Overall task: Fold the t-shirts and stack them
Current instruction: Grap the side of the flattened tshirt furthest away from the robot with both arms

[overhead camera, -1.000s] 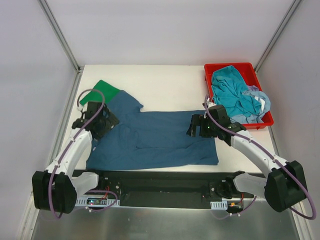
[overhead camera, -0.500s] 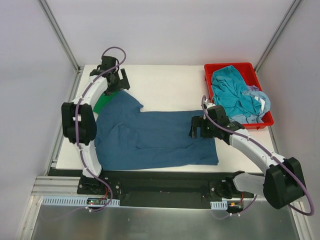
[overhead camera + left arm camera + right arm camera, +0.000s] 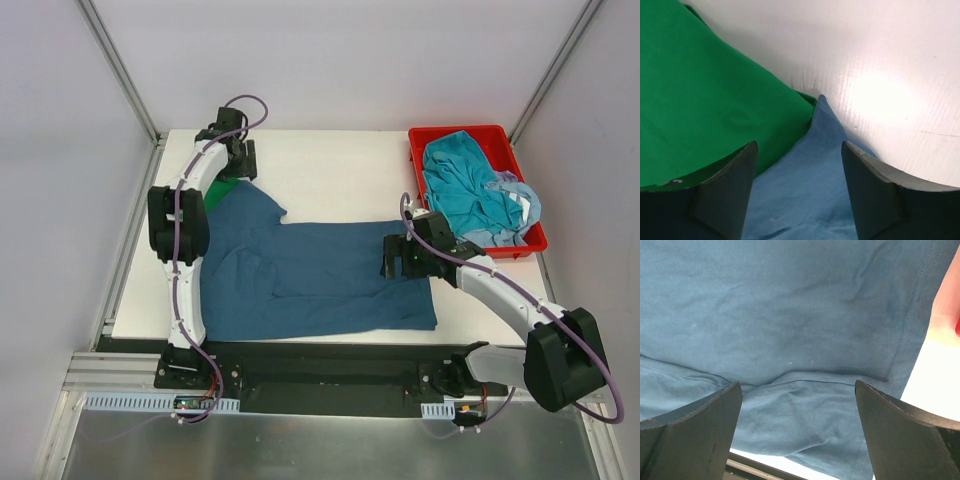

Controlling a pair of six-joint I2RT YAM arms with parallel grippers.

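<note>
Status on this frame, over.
Left gripper open over sleeve tip of blue shirt, beside green shirt. Right gripper open over its hem end. Shirt spread out, not stacked. Nothing blocking.

Flat shirt (image 3: 310, 275) left of shirt-filled tray (image 3: 450, 130)

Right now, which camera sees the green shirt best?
The left wrist camera: the green shirt fills its left half, close up. The top camera shows only a small green corner beside the left arm. The right wrist camera shows only the blue shirt.

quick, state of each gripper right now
left gripper: open, holding nothing, over the blue shirt sleeve
right gripper: open, holding nothing, over the blue shirt
</note>
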